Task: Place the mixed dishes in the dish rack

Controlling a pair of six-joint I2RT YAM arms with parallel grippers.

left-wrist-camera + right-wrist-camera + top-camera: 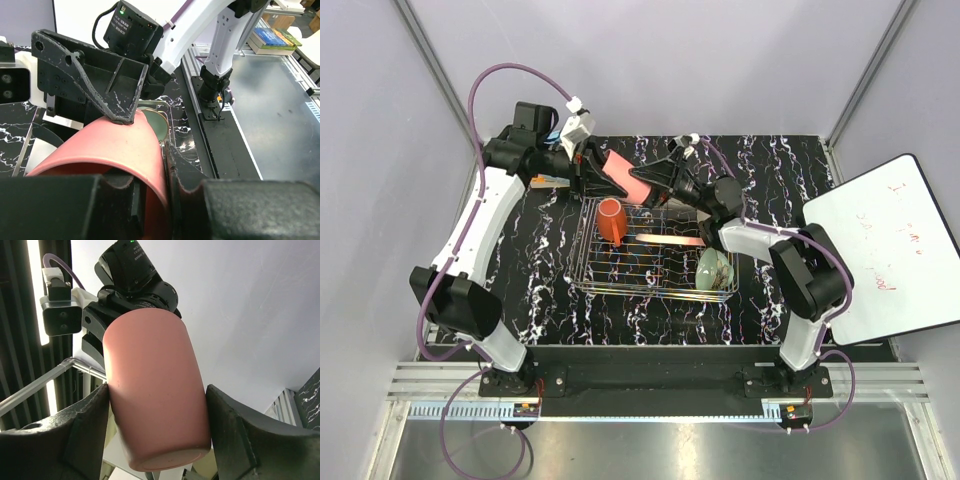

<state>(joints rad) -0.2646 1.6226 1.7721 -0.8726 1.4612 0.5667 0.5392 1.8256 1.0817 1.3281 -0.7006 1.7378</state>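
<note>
The pink cup [628,181] lies on its side in the air above the 12 o'clock edge of the dish rack [650,283], over the bench [780,165]. The left fingers [240,210] are clamped on its rim from 9 o'clock. The right fingers [80,435] press against its sides from 3 o'clock.

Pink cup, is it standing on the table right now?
No, the pink cup hangs in the air between the fingers of the right gripper.
</note>
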